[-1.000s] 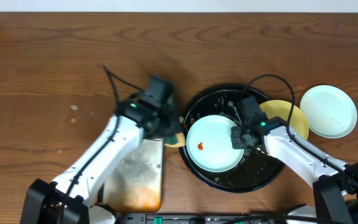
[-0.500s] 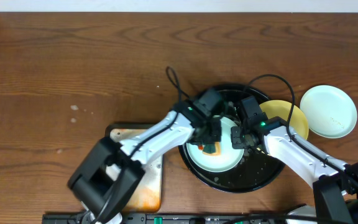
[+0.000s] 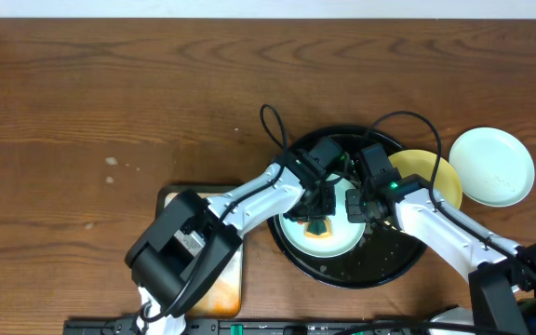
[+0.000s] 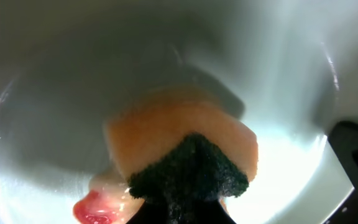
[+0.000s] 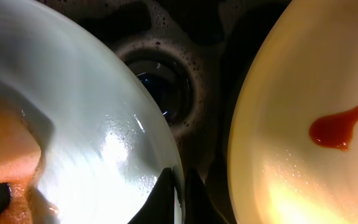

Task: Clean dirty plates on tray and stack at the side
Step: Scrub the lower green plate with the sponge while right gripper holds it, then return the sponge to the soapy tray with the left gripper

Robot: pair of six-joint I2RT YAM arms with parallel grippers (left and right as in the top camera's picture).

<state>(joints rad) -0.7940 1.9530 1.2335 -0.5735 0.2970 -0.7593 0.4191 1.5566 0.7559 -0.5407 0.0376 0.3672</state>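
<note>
Counter: brown wood is carrying the round black tray (image 3: 338,273) and, to its left, a stained metal tray (image 3: 226,279).
Black tray: it is holding one mint plate (image 3: 338,244). The yellow plate (image 3: 440,177) is lying at its right rim, with a second mint plate (image 3: 491,166) touching that one farther right.
Left gripper (image 3: 319,221): a second ago it was hanging beside the black tray's left edge. Now it is reaching inside, clenched on the sponge (image 4: 185,143).
Right gripper (image 3: 356,207): it is staying put, pinching the mint plate's right rim to steady it.
Sponge: it is pressing on the plate's floor, so scrubbing is evidently starting.
Sauce spot (image 4: 95,208): red is still showing by the sponge's edge, and the yellow plate's spot (image 5: 337,127) is waiting untouched. No cleaned stack is forming yet.
</note>
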